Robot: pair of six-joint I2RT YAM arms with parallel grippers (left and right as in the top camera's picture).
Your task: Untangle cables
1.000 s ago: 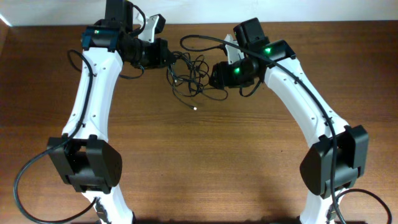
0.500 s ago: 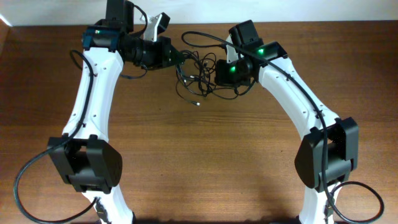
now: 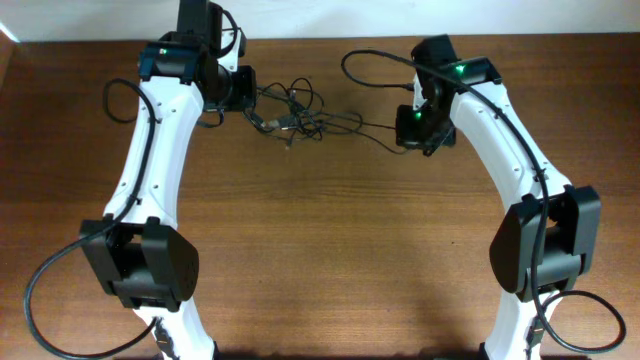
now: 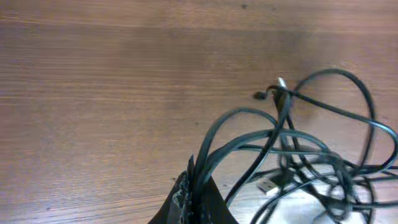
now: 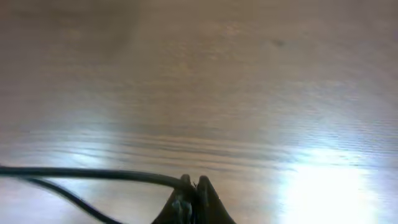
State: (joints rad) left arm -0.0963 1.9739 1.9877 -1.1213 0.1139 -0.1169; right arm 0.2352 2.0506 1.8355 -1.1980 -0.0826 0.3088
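- Now, at our left, the left jaws are pinched tight on several strands of the cables (image 4: 292, 143), which fan out from them above the tabletop (image 4: 93, 93).
- Midway between the two arms, we see the cables bunched in a loose knot near the tabletop's far edge, with a silvery plug (image 4: 267, 185) showing among the loops.
- Rightward, thin strands stretch from the knot toward the right jaws, which are closed on a single strand (image 5: 93, 175).
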